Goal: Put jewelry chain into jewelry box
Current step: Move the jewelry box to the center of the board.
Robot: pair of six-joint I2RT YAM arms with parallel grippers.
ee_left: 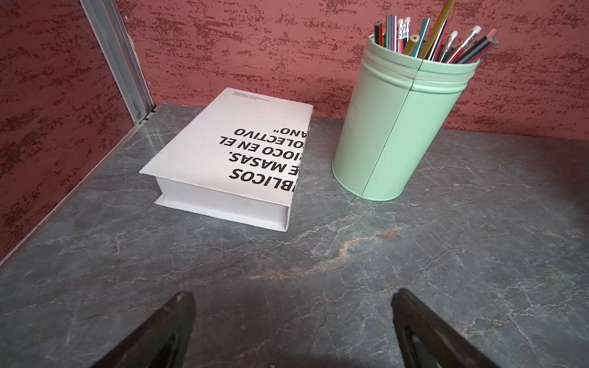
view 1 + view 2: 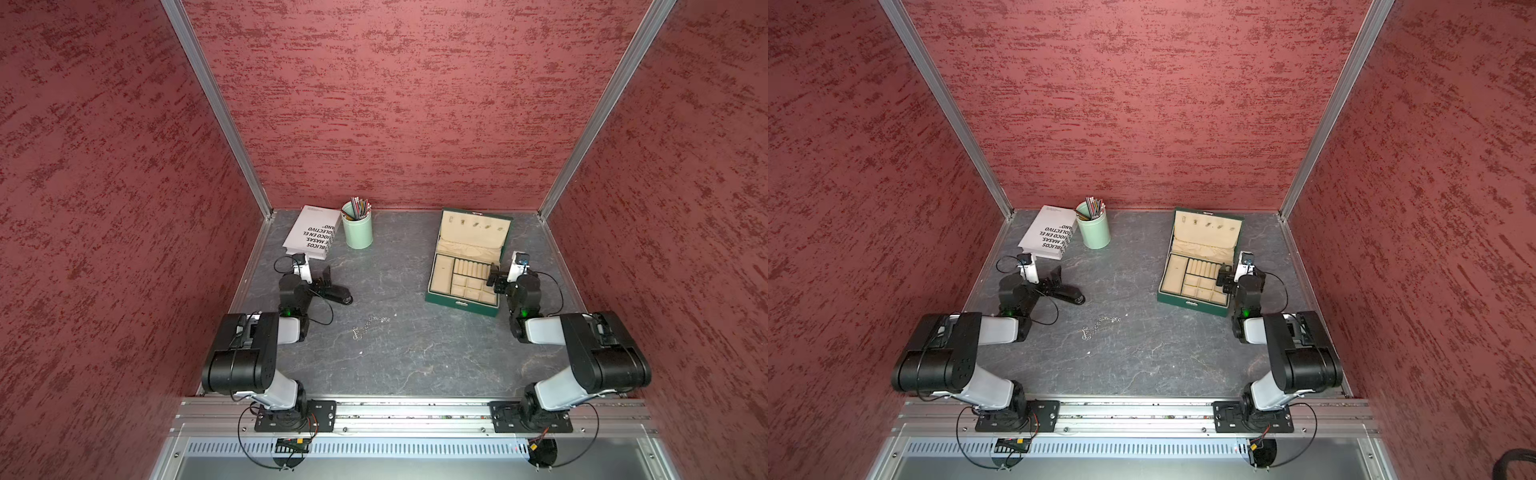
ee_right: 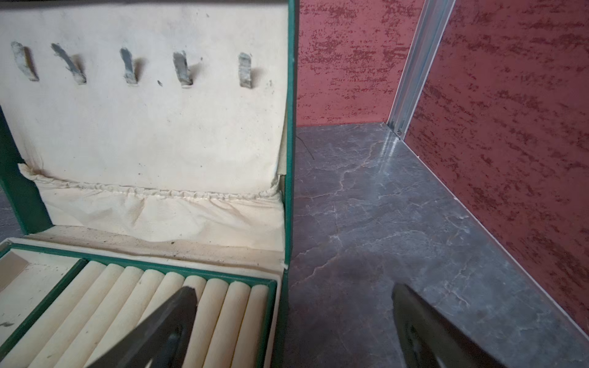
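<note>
On the grey marbled counter (image 2: 415, 357), near its middle and well apart from both hands, the jewelry chain (image 2: 370, 326) lies loosely curled; it shows in both top views (image 2: 1100, 326) and in neither wrist view. The jewelry box (image 2: 444, 300) stands to the far right with its lid raised, and no chain lies in it.

The only writing that can be read is on the white book (image 1: 229, 153) at the far left, and the left wrist view gives it best: upside down and cut off at the cover's edge, it reads "…BLICOS", "…E MASAS.", "…IOCO EN EL", "…OLECTIVO". Fine print at the cover's far corner is too small to read. Just right of the book stands a mint-green cup (image 1: 398, 127) full of pencils (image 1: 430, 41).

The left hand (image 1: 293, 294) is spread wide and empty above bare counter, nearer than the book. The right hand (image 3: 294, 290) is equally wide and empty, straddling the box's right wall: one finger over the ring rolls (image 3: 127, 302), perhaps clear of them, the other over the counter outside. Only the right wrist view shows the lid's five hooks (image 3: 127, 67) and its gathered pocket (image 3: 153, 207) clearly.
</note>
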